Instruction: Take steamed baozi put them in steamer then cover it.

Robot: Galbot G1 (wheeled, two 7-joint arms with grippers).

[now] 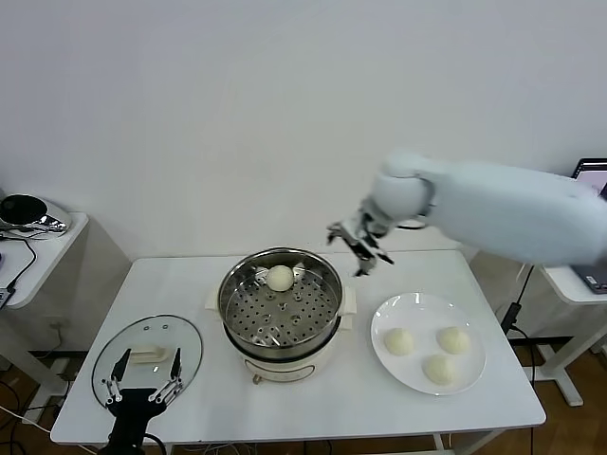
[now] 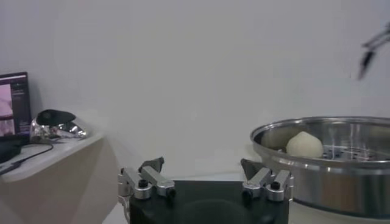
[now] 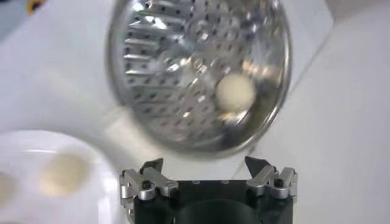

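Note:
One baozi (image 1: 280, 277) lies at the back of the steel steamer basket (image 1: 243, 322) on its cream pot base; it also shows in the left wrist view (image 2: 304, 145) and the right wrist view (image 3: 235, 92). Three baozi (image 1: 399, 341) (image 1: 453, 338) (image 1: 438, 369) lie on the white plate (image 1: 472, 379) at the right. My right gripper (image 1: 361, 248) is open and empty, in the air behind the steamer's right rim. The glass cover (image 1: 185, 333) lies flat on the table at the front left. My left gripper (image 1: 142, 387) is open and empty at the cover's near edge.
The white table's front edge (image 1: 285, 434) runs just below the cover and plate. A side table with a black and silver object (image 1: 28, 213) stands at the far left. A second side table (image 1: 588, 280) stands at the right.

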